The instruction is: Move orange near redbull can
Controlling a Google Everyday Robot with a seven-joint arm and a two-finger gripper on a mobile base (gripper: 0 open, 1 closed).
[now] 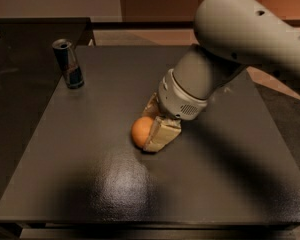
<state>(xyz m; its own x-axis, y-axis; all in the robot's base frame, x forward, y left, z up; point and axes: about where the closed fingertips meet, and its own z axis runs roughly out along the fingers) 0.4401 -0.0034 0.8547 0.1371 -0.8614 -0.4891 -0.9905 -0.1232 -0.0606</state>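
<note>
The orange (141,131) lies on the dark table (90,184) near its middle. The gripper (151,130) is down at the table surface, right against the orange's right side, with its tan pads touching or nearly touching the fruit. The big grey arm (240,44) reaches in from the upper right. The redbull can (68,64), slim and blue-and-silver, stands upright near the table's far left corner, well apart from the orange and the gripper.
The table's front edge (140,219) runs along the bottom of the view. A second dark surface (20,39) adjoins at the far left. A tan floor (140,36) lies behind the table.
</note>
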